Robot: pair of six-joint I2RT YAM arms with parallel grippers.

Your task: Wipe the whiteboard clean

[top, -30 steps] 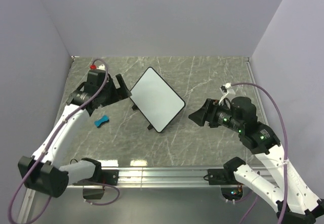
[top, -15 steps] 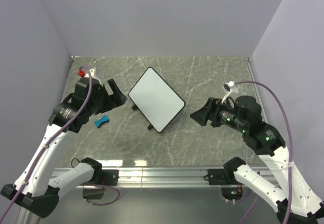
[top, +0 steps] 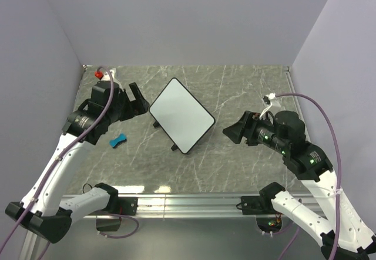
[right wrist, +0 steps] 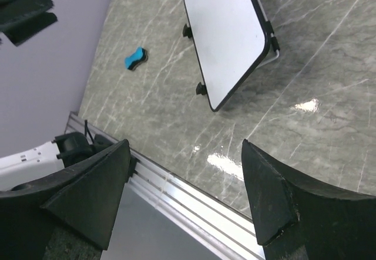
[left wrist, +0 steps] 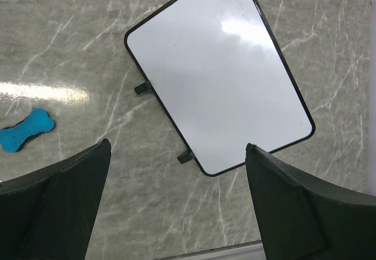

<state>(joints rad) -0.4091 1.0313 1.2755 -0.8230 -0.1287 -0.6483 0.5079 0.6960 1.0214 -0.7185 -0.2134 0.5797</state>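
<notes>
The whiteboard point(top: 182, 117) lies tilted on its small black feet mid-table, and its white face shows no marks point(left wrist: 218, 75) point(right wrist: 226, 36). A blue bone-shaped eraser point(top: 118, 141) point(left wrist: 26, 132) point(right wrist: 136, 58) lies on the table left of it, held by nothing. My left gripper point(top: 138, 100) point(left wrist: 177, 148) hovers open just left of the board, above the table, with nothing between its fingers. My right gripper point(top: 231, 132) point(right wrist: 185, 146) hangs open to the right of the board, a short gap away, also empty.
The marble tabletop point(top: 235, 90) is walled by purple panels at the back and sides. An aluminium rail point(top: 188, 201) runs along the near edge between the arm bases. Part of the left arm point(right wrist: 23, 7) shows in the right wrist view's top left corner.
The left arm drew back from the board's left corner, then rose slightly towards the back. The right gripper edged a little right, away from the board. Board and eraser have not moved.
</notes>
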